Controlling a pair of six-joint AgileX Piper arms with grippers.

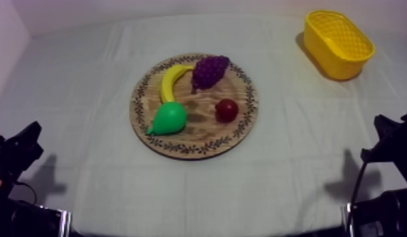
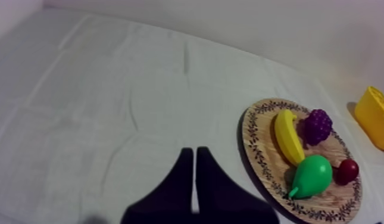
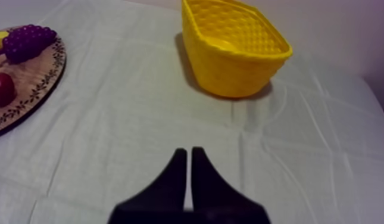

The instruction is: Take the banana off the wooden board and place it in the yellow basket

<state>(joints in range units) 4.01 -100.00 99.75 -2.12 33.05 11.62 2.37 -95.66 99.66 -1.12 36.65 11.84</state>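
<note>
A yellow banana (image 1: 171,80) lies on the left rear part of the round wooden board (image 1: 199,135), between the grapes and the pear. The yellow basket (image 1: 337,43) stands at the far right of the table. My left gripper (image 1: 30,133) rests low at the left, well away from the board. Its fingers lie together as a narrow wedge (image 2: 194,156) over bare cloth, with the banana (image 2: 287,136) off to one side. My right gripper (image 1: 385,129) hovers well above the table at the right. It is shut on nothing (image 3: 189,156), pointing toward the basket (image 3: 233,44).
Purple grapes (image 1: 209,69), a green pear (image 1: 169,118) and a small red fruit (image 1: 226,109) share the board with the banana. The grapes touch the banana's far end. Open cloth lies between the board and the basket.
</note>
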